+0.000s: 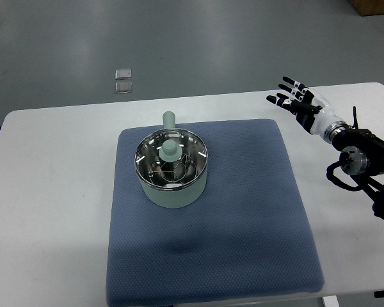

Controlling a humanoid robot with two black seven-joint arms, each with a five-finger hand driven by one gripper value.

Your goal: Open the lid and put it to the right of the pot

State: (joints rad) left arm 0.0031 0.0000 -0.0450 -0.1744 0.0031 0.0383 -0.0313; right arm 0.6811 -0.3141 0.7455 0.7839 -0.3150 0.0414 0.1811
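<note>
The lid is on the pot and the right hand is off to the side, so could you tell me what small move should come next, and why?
Probably bring the right hand, open and empty, left over the lid toward its knob.

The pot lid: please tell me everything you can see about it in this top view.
The round glass lid with a shiny metal rim and a pale green knob at its centre sits closed and level on the pale green pot. Through the glass, a wire shape shows inside the pot. The pot stands on the blue padded mat, its stubby handle pointing away from the robot. Nothing else touches the lid; the right robot hand is open, far to the right.
</note>
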